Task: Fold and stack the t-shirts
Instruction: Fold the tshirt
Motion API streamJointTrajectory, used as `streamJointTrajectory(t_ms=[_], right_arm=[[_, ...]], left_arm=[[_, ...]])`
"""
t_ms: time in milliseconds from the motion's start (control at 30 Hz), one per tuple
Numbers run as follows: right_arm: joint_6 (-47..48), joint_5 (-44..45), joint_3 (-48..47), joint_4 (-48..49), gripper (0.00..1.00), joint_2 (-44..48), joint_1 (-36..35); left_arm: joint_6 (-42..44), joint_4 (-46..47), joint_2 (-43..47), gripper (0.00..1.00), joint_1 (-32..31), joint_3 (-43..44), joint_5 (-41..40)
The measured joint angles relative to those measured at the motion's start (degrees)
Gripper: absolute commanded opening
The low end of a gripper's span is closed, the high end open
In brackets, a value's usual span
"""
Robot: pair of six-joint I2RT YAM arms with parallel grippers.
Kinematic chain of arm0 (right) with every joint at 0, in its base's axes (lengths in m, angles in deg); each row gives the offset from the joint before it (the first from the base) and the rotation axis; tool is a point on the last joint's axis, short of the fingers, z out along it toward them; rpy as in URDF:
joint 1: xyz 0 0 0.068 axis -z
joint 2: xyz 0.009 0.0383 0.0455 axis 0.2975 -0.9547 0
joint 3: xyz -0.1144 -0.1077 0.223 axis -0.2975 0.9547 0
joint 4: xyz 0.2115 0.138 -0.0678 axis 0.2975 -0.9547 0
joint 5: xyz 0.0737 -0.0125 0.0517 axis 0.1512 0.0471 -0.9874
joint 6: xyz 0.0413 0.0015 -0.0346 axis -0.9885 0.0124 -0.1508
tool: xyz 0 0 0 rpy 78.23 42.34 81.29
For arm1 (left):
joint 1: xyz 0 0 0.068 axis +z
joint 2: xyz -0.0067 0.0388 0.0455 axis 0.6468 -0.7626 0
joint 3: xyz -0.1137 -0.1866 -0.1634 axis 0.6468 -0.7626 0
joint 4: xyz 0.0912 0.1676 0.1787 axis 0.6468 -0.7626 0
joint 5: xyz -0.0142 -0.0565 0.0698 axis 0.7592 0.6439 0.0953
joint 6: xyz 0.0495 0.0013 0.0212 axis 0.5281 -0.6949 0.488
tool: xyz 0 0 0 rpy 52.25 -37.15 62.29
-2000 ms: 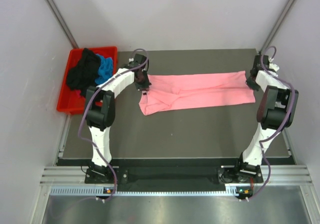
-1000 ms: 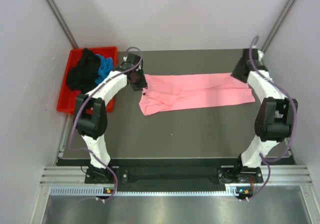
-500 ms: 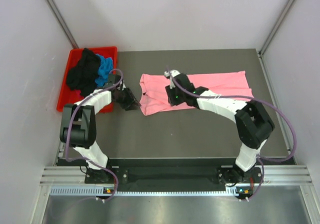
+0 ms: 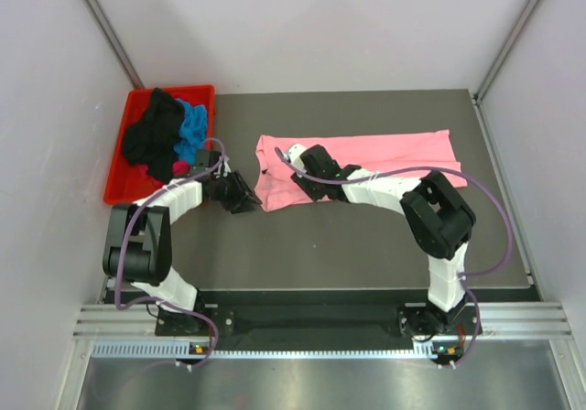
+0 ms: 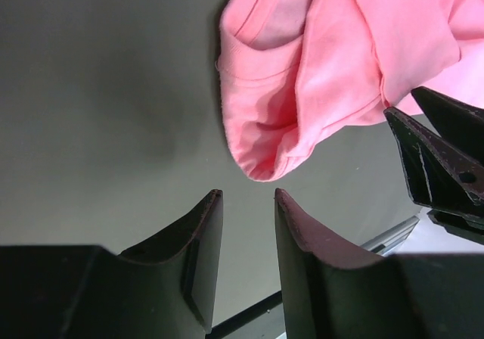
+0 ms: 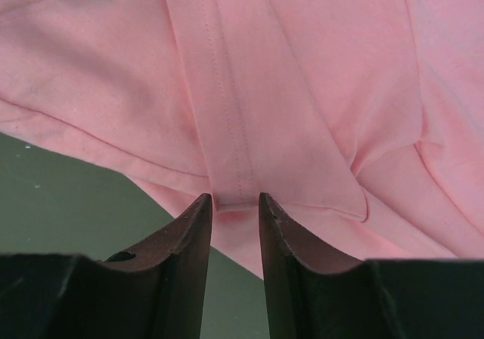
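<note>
A light pink t-shirt (image 4: 385,167) lies folded into a long strip across the far part of the table, its left end bunched (image 5: 302,89). My left gripper (image 4: 249,198) sits low on the bare mat just left of the shirt's near-left corner, open and empty (image 5: 246,195). My right gripper (image 4: 300,174) reaches across to the shirt's left part. In the right wrist view it is open (image 6: 234,199), its tips astride a stitched hem edge of the pink cloth (image 6: 227,127). More t-shirts, black (image 4: 151,135), bright blue (image 4: 190,126) and magenta (image 4: 180,167), are piled in the bin.
The red plastic bin (image 4: 119,195) stands at the table's far left edge, close behind my left arm. Grey walls close in the table at the back and sides. The dark mat (image 4: 348,245) lies bare in front of the shirt.
My right arm swung from the far right corner across to the shirt's left part. My left gripper came off the shirt's far-left corner and moved nearer, onto the mat beside it.
</note>
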Motion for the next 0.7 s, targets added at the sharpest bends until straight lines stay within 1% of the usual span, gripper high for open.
streamJointTrajectory(t_ms=[133,300,433,533,567,633,667,700], right_arm=[[2.51,0.72,0.00,0.59,0.32,-0.13,-0.70],[4.85,2.12,-0.31,1.16,0.35,-0.79,-1.92],[6.05,2.95,-0.33,1.53,0.34,-1.38,-2.47],[6.67,4.42,-0.46,1.66,0.28,-1.86,-2.64],[6.80,4.87,-0.74,1.73,0.22,-2.25,-2.67],[7.23,5.79,-0.90,1.97,0.15,-2.62,-2.67],[7.26,6.32,-0.92,2.03,0.08,-2.67,-2.67],[7.39,6.82,-0.92,2.14,0.04,-2.67,-2.67]], left_arm=[[-0.26,0.24,0.02,0.39,0.00,-0.33,0.00],[-0.68,0.92,0.04,0.39,0.00,-0.33,-0.04],[-0.72,0.92,0.04,0.38,0.00,-0.33,-0.22],[-0.72,0.92,0.04,0.38,0.00,-0.33,-0.42],[-0.72,0.92,0.04,0.38,0.00,-0.33,-0.48],[-0.72,0.92,0.04,0.39,0.00,-0.33,-0.55],[-0.72,0.92,0.04,0.39,0.00,-0.33,-0.63],[-0.72,0.92,0.04,0.39,0.00,-0.33,-0.72]])
